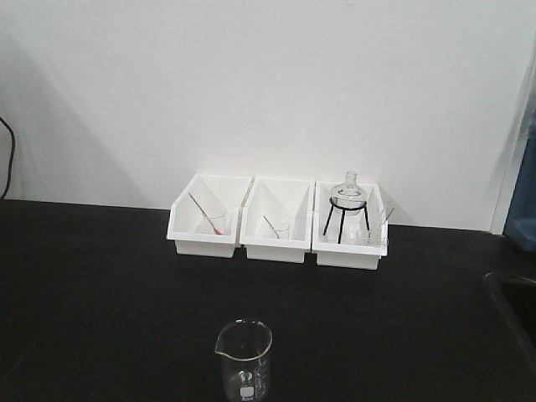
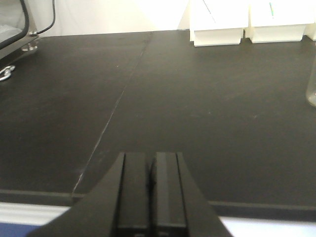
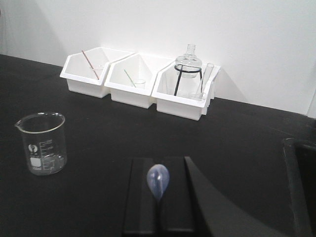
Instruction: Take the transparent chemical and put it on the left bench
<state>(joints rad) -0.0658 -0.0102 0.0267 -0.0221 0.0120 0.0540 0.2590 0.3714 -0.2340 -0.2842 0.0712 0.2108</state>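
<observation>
The left bench (image 1: pixel 100 293) is stretching black and matte in front of me, from the near edge to the white wall. At its far edge three white bins (image 1: pixel 276 222) are standing side by side, touching each other. The right bin is carrying a round flask (image 1: pixel 349 194) on a black tripod. The left bin is holding a red-tinted pipette (image 1: pixel 201 209) that is leaning in a small glass.

My right gripper (image 3: pixel 159 165) is hanging over the near part of the bench. Its two fingers are pressing narrow around the transparent chemical (image 3: pixel 158 180). My left gripper (image 2: pixel 150 158) is hovering over the near left part of the bench. Its fingers are lying together with almost no gap, and I am seeing nothing between them.

A clear beaker (image 1: pixel 244 360) is standing upright on the near part of the bench, left of my right gripper and well apart from the bins.

The long axis of the transparent chemical is running along my right fingers, from near to far. The bulb end is pointing far, toward the bins, and the thin stem is mostly hiding in the gap between the fingers.
</observation>
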